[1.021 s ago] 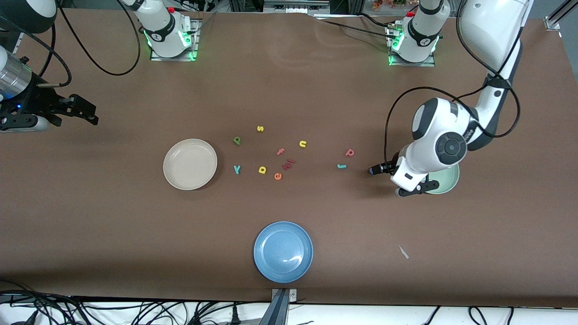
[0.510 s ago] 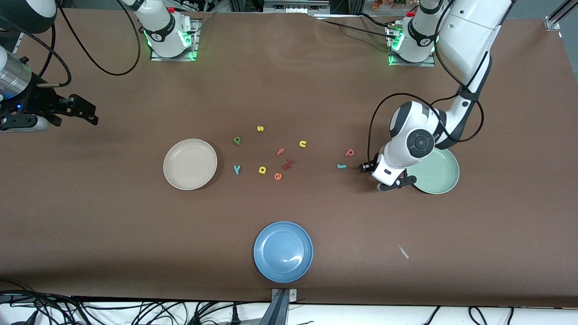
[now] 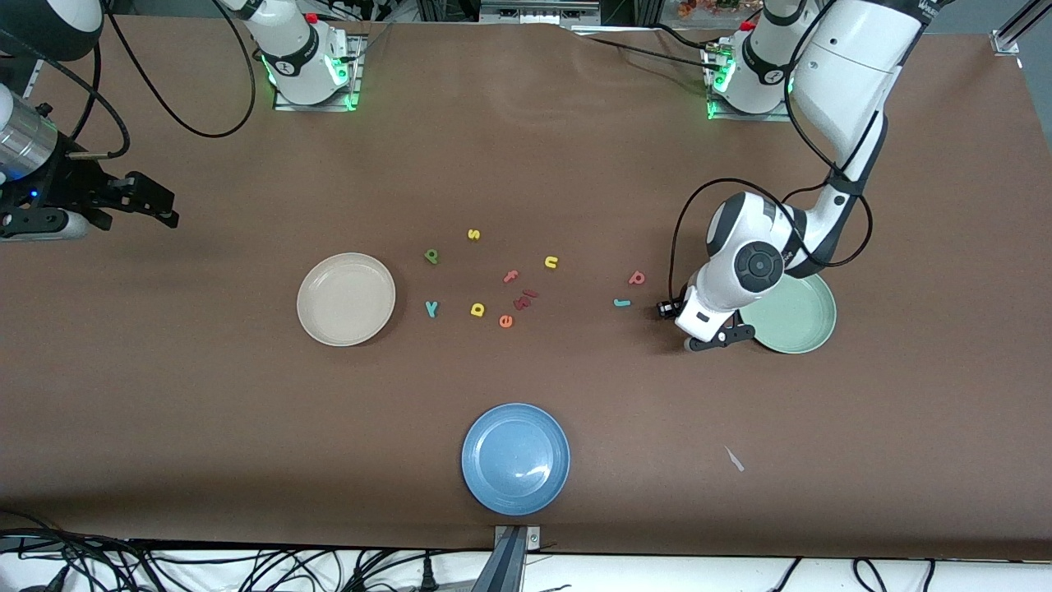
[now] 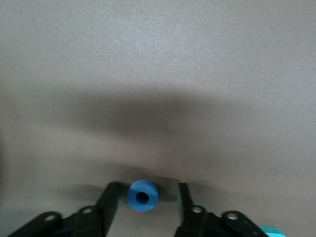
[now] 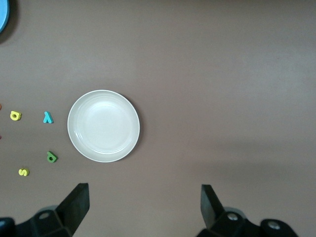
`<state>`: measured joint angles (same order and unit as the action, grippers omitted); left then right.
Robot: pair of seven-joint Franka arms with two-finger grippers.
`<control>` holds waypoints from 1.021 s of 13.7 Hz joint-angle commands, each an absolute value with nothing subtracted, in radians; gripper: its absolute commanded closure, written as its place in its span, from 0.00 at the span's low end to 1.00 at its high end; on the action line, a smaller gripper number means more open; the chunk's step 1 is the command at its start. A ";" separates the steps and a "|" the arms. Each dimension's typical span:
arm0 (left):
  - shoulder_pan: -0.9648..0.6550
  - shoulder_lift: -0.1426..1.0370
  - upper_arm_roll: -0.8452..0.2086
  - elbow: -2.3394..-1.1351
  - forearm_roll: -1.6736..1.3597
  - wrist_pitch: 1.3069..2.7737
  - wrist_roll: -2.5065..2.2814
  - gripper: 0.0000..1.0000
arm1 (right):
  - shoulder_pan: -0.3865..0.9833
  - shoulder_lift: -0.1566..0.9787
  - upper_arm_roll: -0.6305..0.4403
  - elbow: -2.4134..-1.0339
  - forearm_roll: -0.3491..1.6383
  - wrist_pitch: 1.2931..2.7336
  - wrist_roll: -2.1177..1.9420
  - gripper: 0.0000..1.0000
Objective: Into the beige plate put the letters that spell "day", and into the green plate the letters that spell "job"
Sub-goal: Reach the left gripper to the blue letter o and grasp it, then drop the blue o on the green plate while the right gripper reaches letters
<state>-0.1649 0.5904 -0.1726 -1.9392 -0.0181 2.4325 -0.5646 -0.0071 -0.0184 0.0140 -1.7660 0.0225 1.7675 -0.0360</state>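
The blue "o" lies on the table between the fingers of my left gripper, which is open with a gap on each side of it. That gripper is low at the table beside the green plate, and the arm hides the "o" in the front view. Teal "j" and red-pink "b" lie close by. Yellow "a", green "d" and teal "y" lie beside the beige plate. My right gripper waits open at the right arm's end of the table.
A blue plate sits nearest the front camera. Yellow "s", yellow "n", pink "f", orange "e" and dark red pieces lie among the letters. A white scrap lies toward the front edge.
My left arm has swung off the green plate toward the middle of the table, uncovering the plate, and its jaws have narrowed. The right arm has not moved.
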 commanded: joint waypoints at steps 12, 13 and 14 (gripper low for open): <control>-0.042 0.476 -0.158 -1.833 0.061 2.151 -0.344 1.00 | 0.130 0.115 0.031 -1.752 0.018 1.764 0.029 0.00; -0.005 0.474 -0.156 -1.833 0.063 2.146 -0.290 1.00 | 0.170 0.136 0.031 -1.755 0.018 1.772 0.091 0.00; 0.033 0.477 -0.156 -1.836 0.075 2.146 -0.232 1.00 | 0.196 0.155 0.031 -1.756 0.018 1.785 0.159 0.00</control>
<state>-0.0346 0.4870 -0.1494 -1.8233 0.0450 2.1622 -0.3379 0.1416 0.1159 0.0340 -1.7691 0.0227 1.7729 0.0581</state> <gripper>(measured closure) 0.749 0.000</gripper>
